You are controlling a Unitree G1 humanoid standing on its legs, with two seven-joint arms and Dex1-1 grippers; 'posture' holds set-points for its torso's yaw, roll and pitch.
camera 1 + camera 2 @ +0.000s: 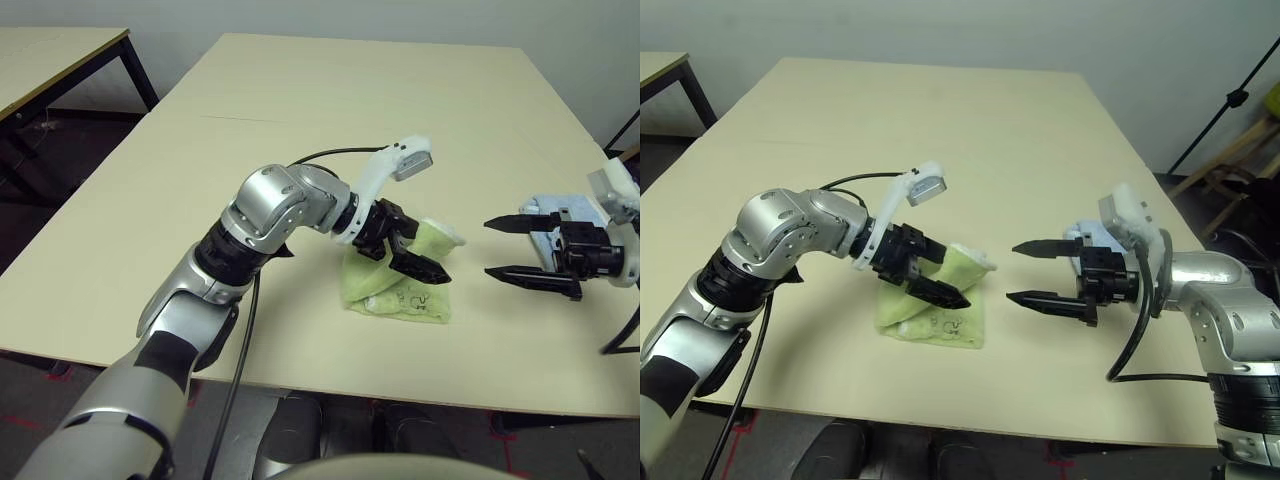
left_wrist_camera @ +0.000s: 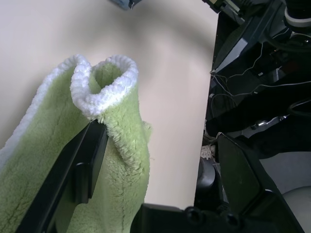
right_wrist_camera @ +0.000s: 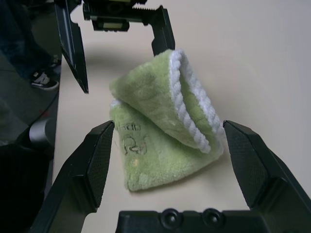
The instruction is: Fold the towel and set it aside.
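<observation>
Head views: towel (image 1: 400, 290) bunched, near table (image 1: 300, 110) front edge; left gripper (image 1: 400, 250) spread wide over it; right gripper (image 1: 1040, 272) wide, just right.
Left wrist: soft limp terry.
Right wrist: likely best pinched at white edging (image 3: 192, 109).

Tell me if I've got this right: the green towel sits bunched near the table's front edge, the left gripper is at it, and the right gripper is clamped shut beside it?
Not quite. The right gripper is open, not shut; the right eye view shows its fingers spread apart, off the towel. The rest holds: the left gripper is at the bunched towel.
</observation>
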